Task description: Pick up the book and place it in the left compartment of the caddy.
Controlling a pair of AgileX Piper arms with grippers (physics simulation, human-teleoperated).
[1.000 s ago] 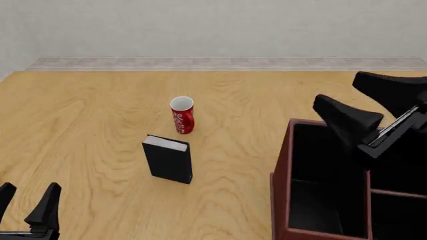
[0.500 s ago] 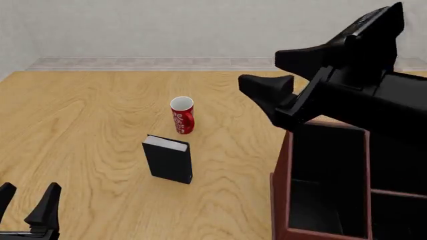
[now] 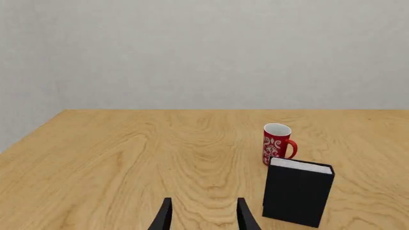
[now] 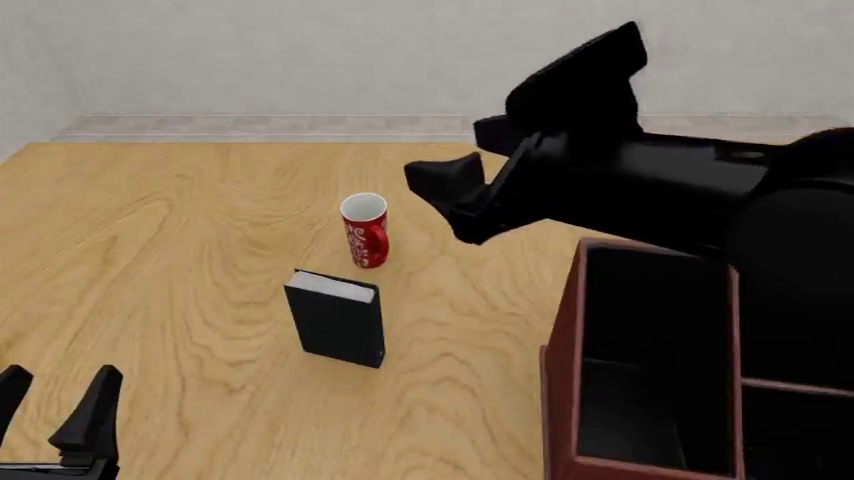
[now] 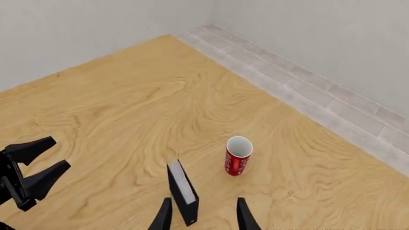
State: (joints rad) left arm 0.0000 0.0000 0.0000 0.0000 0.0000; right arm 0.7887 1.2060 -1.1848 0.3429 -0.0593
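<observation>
The black book (image 4: 336, 322) stands upright on the table, white page edges on top, just in front of a red mug (image 4: 364, 231). The left wrist view shows the book (image 3: 297, 191) ahead and to one side of my open left gripper (image 3: 203, 207), which sits low at the near left corner (image 4: 60, 380). My right gripper (image 4: 443, 148) hovers open and empty, high above the table right of the mug. Its view looks down on the book (image 5: 183, 194) beyond its fingers (image 5: 164, 215). The reddish-brown caddy (image 4: 563, 350) stands at the near right, its left compartment (image 4: 661, 310) black inside.
The red mug (image 3: 276, 143) (image 5: 238, 155) stands close behind the book. The right arm's black body passes over the caddy's far side. My left gripper (image 5: 61, 151) also shows in the right wrist view. A wall and tiled strip border the table's far edge.
The right arm has swung up from over the caddy and leftward, its gripper now high beside the mug. The left arm, book and mug have not moved.
</observation>
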